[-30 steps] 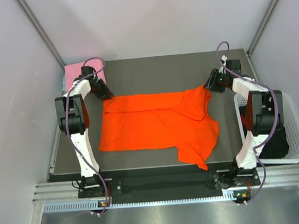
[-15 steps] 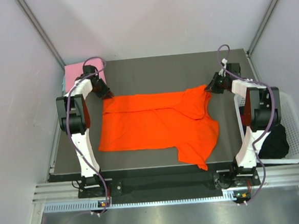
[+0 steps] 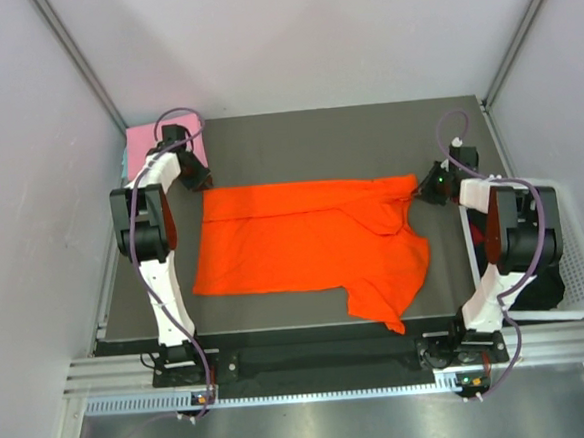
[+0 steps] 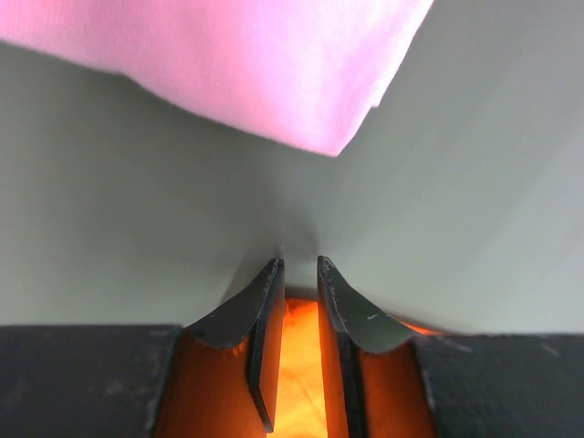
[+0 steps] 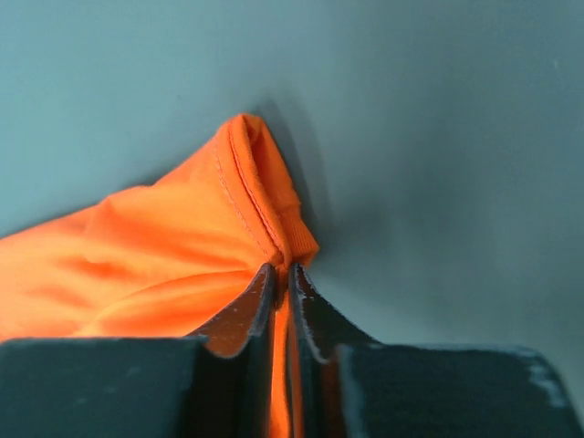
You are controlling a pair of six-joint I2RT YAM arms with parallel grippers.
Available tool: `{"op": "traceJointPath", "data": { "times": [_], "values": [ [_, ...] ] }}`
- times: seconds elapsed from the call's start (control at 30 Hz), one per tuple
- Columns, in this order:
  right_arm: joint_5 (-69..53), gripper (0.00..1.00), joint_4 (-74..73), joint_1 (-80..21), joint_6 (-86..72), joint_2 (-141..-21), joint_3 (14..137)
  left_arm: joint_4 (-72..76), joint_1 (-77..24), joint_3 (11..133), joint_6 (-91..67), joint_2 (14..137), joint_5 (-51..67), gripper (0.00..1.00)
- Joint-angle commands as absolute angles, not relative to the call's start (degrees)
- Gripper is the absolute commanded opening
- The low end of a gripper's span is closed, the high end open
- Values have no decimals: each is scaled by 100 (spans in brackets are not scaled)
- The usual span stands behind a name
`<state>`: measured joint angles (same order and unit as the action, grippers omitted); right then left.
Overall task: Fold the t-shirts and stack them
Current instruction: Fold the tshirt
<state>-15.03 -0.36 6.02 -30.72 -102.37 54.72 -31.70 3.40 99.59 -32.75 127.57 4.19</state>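
right end effector [image 3: 419, 183] now clamped on orange t-shirt [image 3: 304, 243] corner, dragged rightward

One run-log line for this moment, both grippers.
left gripper: slightly open at orange t-shirt | right gripper: shut on orange t-shirt | pink t-shirt: far-left corner

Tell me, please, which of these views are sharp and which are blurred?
Top external: evenly lit and sharp, orange-red t-shirt crisp. Left wrist: pink t-shirt blurred and washed out. Right wrist: the orange hem sharp, a soft shadow beside it.

Left hand [image 4: 297, 266], right hand [image 5: 281, 270]: one slightly open, one pinched, arms outstretched.
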Motion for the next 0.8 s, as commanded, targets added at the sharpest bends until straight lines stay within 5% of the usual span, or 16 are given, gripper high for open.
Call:
{"op": "traceJointPath", "data": {
  "times": [0.0,0.17,0.33,0.5,0.77],
  "values": [
    [-1450,10,343,633,-3147,-9958,5580,-3586,413,10045,-3085,13149,217,27],
    [-1136,28,-1032,545,-2629,-9511,6494,-3980,378,10827,-2953,12868,782,31],
    [-221,34,-2170,-287,-1988,-8817,6699,-4280,185,10699,-2839,12095,729,35],
    [-26,41,-1619,-1378,-1267,-7667,5600,-3868,18,9389,-2865,11217,1379,36],
    [1974,51,173,-3611,1123,-7022,3973,-3876,-141,8201,-2768,10907,950,37]
  ]
}}
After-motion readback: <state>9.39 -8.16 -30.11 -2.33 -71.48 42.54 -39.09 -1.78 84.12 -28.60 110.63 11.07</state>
